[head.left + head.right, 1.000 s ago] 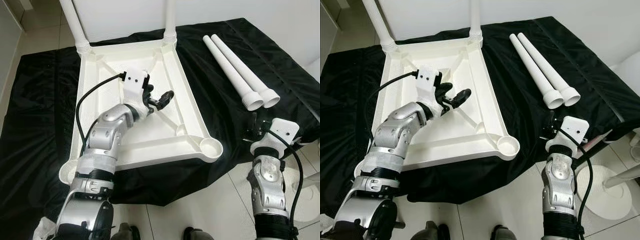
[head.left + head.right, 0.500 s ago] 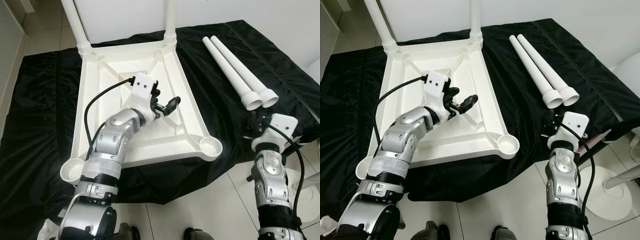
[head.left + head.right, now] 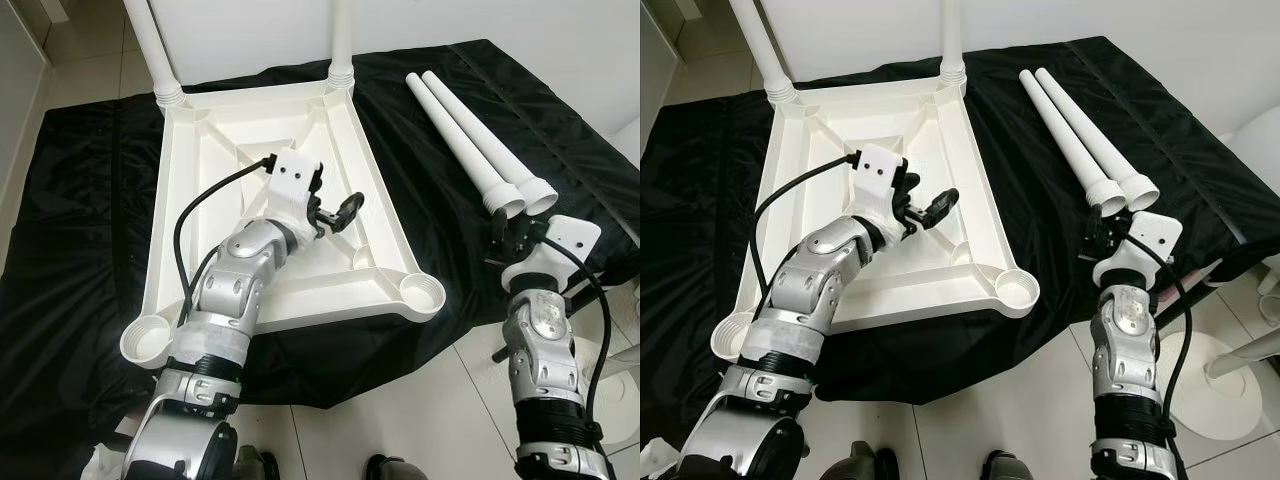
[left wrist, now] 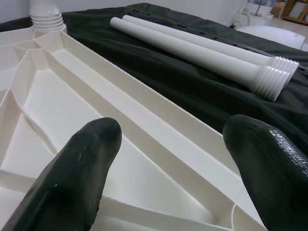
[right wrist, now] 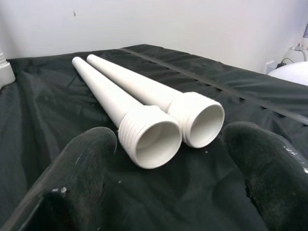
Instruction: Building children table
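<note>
Right gripper (image 5: 163, 159), spread wide, is facing two loose legs (image 5: 144, 130); closing off-centre risks rolling them apart. Left gripper (image 4: 168, 163) is hovering spread over the upturned tabletop (image 3: 200, 200).

left pincer (image 3: 335, 213) fingers apart, arm outstretched | right pincer (image 5: 163, 159) fingers apart
</note>
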Robot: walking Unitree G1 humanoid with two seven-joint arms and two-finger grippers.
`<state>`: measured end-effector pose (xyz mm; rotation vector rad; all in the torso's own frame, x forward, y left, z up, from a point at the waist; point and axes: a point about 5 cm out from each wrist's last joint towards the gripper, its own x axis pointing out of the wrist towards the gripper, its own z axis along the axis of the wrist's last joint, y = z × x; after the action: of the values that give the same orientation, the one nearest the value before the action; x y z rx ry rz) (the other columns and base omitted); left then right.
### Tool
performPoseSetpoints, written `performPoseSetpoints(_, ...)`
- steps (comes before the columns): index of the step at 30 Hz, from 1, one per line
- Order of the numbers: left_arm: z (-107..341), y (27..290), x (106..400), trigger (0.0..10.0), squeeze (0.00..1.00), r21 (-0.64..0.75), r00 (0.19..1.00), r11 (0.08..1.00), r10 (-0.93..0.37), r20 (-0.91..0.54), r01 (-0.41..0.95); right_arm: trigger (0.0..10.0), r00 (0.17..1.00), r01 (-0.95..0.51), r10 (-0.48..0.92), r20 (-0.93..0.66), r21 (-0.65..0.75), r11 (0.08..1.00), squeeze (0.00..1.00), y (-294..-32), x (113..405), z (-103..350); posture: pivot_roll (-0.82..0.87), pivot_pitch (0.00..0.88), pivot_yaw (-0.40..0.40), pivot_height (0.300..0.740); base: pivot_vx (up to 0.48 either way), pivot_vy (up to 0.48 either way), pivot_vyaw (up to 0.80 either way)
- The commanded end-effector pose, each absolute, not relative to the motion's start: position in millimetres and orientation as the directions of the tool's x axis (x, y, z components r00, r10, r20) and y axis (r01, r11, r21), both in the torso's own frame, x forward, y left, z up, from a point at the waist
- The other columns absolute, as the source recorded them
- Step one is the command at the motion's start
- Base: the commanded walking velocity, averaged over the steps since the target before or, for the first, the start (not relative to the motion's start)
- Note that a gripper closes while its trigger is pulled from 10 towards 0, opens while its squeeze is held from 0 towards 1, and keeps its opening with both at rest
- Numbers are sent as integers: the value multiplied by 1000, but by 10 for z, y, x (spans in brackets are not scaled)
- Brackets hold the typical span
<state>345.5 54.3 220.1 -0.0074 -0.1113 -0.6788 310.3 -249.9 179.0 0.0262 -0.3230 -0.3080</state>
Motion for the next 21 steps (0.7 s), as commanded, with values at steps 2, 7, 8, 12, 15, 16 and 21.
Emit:
performPoseSetpoints(2,2160,581,3456,10000,0,39,811,816,-577,99,576,10000,901,250,-282,328,138,958,1000,-2522,3122,1830,-36,191,55,740,0,0,0)
performPoseSetpoints(7,2173,595,3438,10000,0,48,816,821,-570,95,569,10000,915,184,-240,325,194,964,0,-2511,3153,1842,-23,222,57,740,0,0,0)
performPoseSetpoints(8,2173,595,3438,10000,0,48,816,821,-570,95,569,10000,915,184,-240,325,194,964,0,-2511,3153,1842,-23,222,57,740,0,0,0)
performPoseSetpoints(12,2197,606,3391,10000,0,69,813,818,-575,89,571,10000,933,114,-191,306,254,961,0,-2471,3204,1813,-3,271,69,740,0,0,0)
performPoseSetpoints(15,2197,610,3370,10000,0,71,813,817,-577,83,572,10000,940,89,-174,295,280,956,0,-2451,3236,1798,4,289,74,740,0,0,0)
performPoseSetpoints(16,2191,612,3357,10000,0,77,813,816,-578,76,573,10000,942,70,-161,293,298,952,0,-2435,3252,1797,16,309,80,740,0,0,0)
performPoseSetpoints(21,2184,629,3323,10000,0,87,814,816,-577,63,572,10000,945,28,-137,297,342,939,0,-2417,3304,1812,33,333,88,740,0,0,0)
